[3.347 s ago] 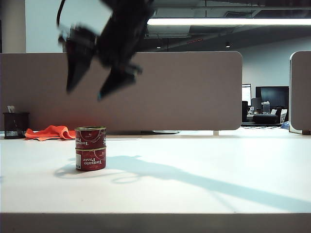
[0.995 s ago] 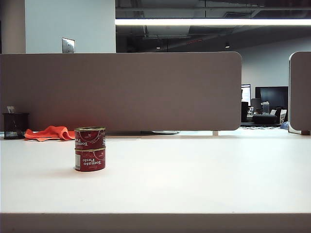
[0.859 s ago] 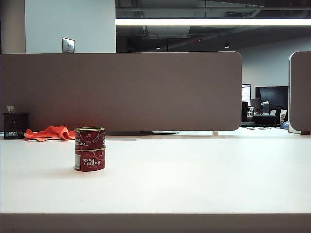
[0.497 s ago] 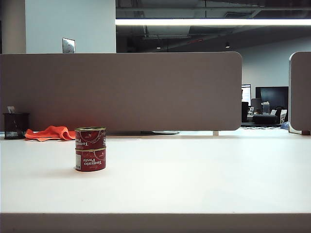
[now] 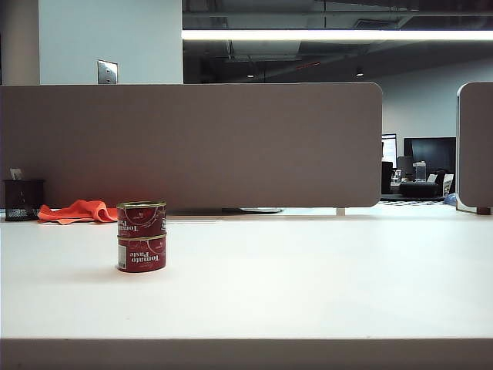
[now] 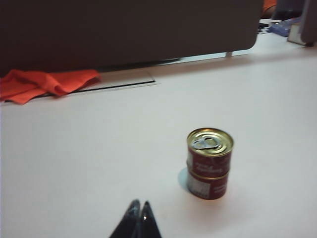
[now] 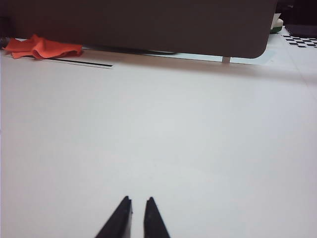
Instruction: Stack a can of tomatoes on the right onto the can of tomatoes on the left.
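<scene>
Two red tomato cans stand stacked on the white table, left of centre: the upper can sits squarely on the lower can. The left wrist view shows the same stack from above, the upper can with its gold pull-tab lid resting on the lower can. My left gripper is shut and empty, drawn back from the stack and apart from it. My right gripper hangs over bare table, its fingers nearly together with nothing between them. Neither arm shows in the exterior view.
An orange cloth lies at the back left beside a black mesh cup. A grey partition runs along the table's far edge, with a second panel at the far right.
The arm that hung above the stack in the oldest frame has left the exterior view. Over the last second the stacked cans have not moved.
</scene>
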`<action>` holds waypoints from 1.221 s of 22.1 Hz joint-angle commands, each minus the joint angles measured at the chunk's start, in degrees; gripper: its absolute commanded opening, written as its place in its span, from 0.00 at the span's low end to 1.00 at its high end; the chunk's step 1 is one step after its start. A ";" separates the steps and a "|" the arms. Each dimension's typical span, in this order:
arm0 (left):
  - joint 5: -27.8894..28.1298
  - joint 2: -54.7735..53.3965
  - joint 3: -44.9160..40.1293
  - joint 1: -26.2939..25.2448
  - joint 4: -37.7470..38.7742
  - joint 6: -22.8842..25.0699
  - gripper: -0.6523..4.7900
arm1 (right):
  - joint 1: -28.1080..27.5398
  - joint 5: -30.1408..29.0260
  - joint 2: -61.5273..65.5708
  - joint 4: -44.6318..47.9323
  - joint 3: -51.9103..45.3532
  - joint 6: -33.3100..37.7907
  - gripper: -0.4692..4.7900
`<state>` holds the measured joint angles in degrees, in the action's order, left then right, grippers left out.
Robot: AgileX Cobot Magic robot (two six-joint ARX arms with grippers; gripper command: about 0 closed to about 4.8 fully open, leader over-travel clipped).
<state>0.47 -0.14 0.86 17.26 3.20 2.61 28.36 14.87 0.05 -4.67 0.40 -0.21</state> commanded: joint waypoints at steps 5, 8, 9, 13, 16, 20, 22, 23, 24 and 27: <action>-9.53 -0.02 -0.50 -13.88 -4.04 -3.34 0.11 | 0.04 -0.22 -0.13 0.00 -0.31 1.49 0.19; -9.53 -0.02 -0.50 -19.28 -3.04 -4.20 0.11 | 0.04 -0.22 -0.13 -0.02 -0.31 1.49 0.19; -9.49 -0.02 -0.50 -20.85 -2.56 -4.15 0.11 | 0.04 -0.24 -0.13 -0.02 -0.31 1.49 0.19; -9.51 -0.02 -0.50 -22.23 -1.77 -4.15 0.11 | 0.04 -0.22 -0.13 -0.02 -0.31 1.49 0.19; -9.53 -0.02 -0.50 -22.23 -1.79 -4.15 0.11 | 0.04 -0.22 -0.13 0.00 -0.31 1.49 0.19; -9.53 -0.02 -0.50 -22.23 -1.77 -4.15 0.11 | 0.04 -0.24 -0.13 0.00 -0.31 1.49 0.19; -9.53 -0.02 -0.50 -22.23 -1.79 -4.15 0.11 | 0.04 -0.24 -0.13 0.00 -0.31 1.49 0.19; -9.53 -0.02 -0.50 -22.23 -1.77 -4.15 0.11 | 0.04 -0.24 -0.13 0.00 -0.31 1.49 0.19; -9.53 -0.02 -0.50 -22.23 -1.79 -4.15 0.11 | 0.04 -0.22 -0.13 -0.02 -0.31 1.49 0.19; -9.53 -0.02 -0.50 -22.23 -1.77 -4.15 0.11 | 0.04 -0.22 -0.13 0.00 -0.31 1.49 0.19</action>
<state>-8.62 -0.14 0.16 -5.02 1.61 -1.37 28.38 14.76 0.05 -5.52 0.40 1.06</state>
